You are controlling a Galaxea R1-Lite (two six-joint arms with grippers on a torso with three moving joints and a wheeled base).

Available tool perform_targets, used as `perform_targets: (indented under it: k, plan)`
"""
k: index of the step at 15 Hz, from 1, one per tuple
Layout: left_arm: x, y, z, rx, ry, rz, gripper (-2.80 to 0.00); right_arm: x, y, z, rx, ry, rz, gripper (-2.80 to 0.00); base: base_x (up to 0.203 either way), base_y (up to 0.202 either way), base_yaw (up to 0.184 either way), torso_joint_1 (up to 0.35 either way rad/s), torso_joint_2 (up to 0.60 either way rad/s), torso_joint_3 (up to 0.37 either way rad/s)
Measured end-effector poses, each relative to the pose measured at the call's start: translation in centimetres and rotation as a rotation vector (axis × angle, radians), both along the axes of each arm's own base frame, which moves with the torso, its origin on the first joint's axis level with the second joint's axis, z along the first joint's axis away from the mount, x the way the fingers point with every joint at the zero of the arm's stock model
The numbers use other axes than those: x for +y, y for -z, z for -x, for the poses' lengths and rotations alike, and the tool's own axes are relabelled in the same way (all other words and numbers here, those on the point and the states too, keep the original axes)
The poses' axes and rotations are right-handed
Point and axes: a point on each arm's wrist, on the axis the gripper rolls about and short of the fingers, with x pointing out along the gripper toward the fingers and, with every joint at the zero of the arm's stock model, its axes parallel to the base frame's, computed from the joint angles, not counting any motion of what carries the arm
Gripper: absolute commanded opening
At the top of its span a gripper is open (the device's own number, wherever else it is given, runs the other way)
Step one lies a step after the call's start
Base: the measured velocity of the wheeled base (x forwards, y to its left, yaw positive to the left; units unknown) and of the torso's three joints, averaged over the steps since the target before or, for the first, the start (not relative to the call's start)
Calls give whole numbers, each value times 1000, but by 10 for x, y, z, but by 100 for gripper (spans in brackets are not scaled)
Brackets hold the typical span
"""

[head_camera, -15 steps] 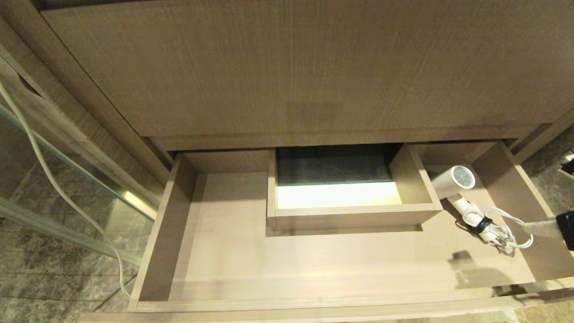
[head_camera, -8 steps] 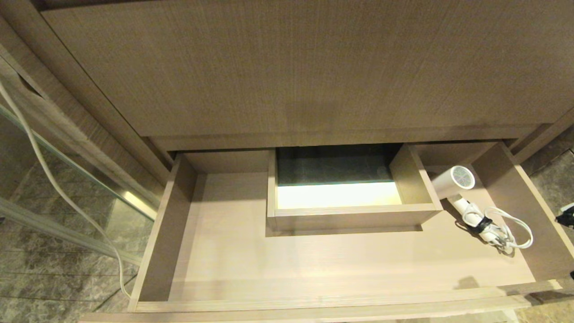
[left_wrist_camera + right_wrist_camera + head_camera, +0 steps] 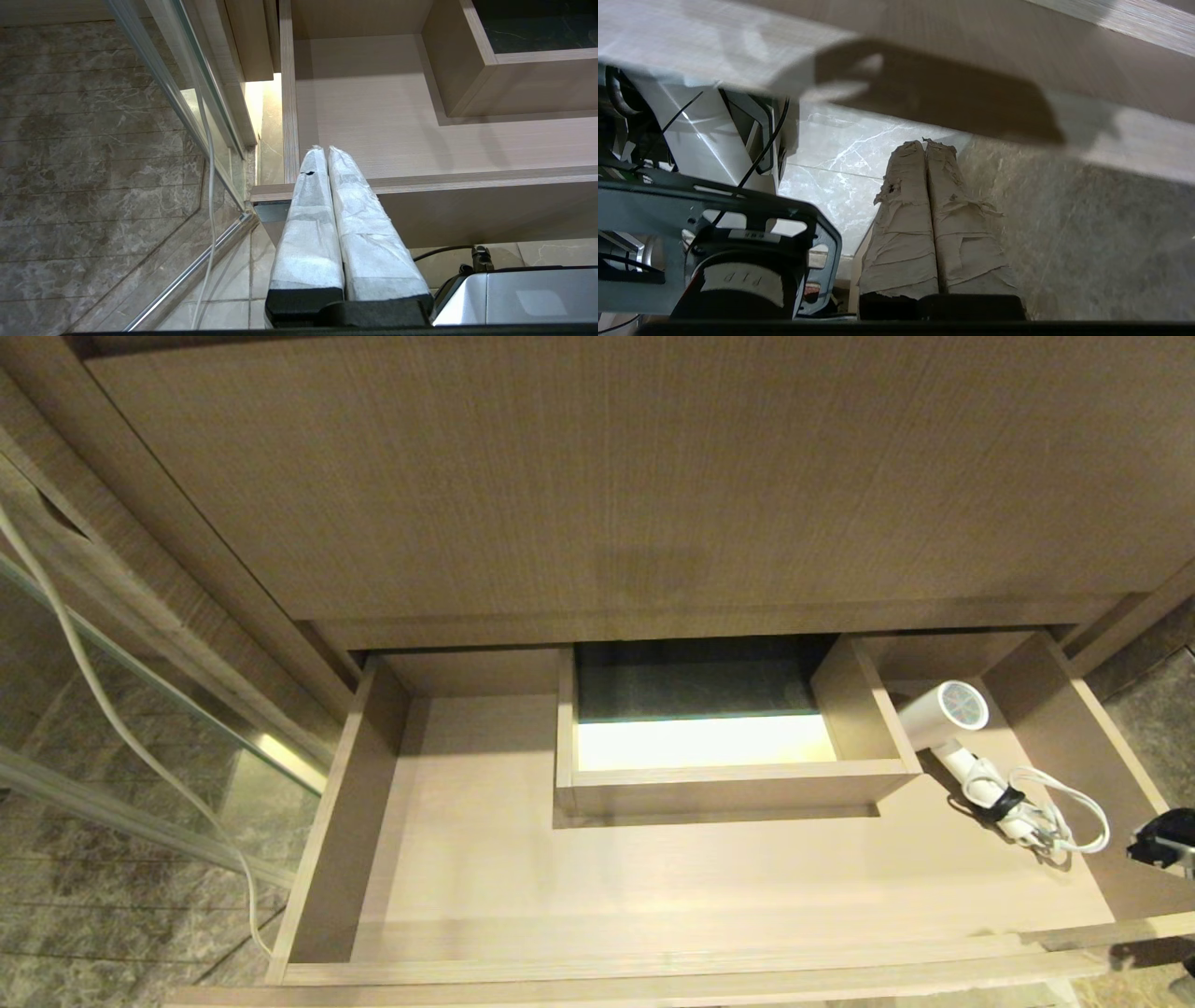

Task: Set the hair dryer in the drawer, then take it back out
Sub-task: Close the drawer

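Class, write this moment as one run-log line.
hair dryer: lying in open drawer, right rear, ungripped | right hand: shut, empty, outside drawer | left hand: shut, at drawer's front

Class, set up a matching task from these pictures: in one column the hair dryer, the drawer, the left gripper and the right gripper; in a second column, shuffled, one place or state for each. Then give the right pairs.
Column one:
1. hair dryer
2. drawer
3. left gripper
4. right gripper

Column two:
A. pulled open
B. shut and empty, over pale marble floor
C. lying at the drawer's right end, cord bundled
D. shut and empty, by the drawer's front left corner

Pairs: 1-C, 2-A, 3-D, 4-B
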Motion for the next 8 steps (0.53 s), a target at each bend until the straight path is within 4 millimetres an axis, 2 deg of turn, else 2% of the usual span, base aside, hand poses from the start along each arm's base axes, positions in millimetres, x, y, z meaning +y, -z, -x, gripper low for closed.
perform_targets:
  k: [4,8]
  plan:
    - [0,0,0,0,0,0,-280,-11,9,-22,-90,13,34,-280,0,0,0,0,0,0]
    - [0,0,0,0,0,0,-280,-19,-5,-48,-353,99,5,-280,0,0,0,0,0,0]
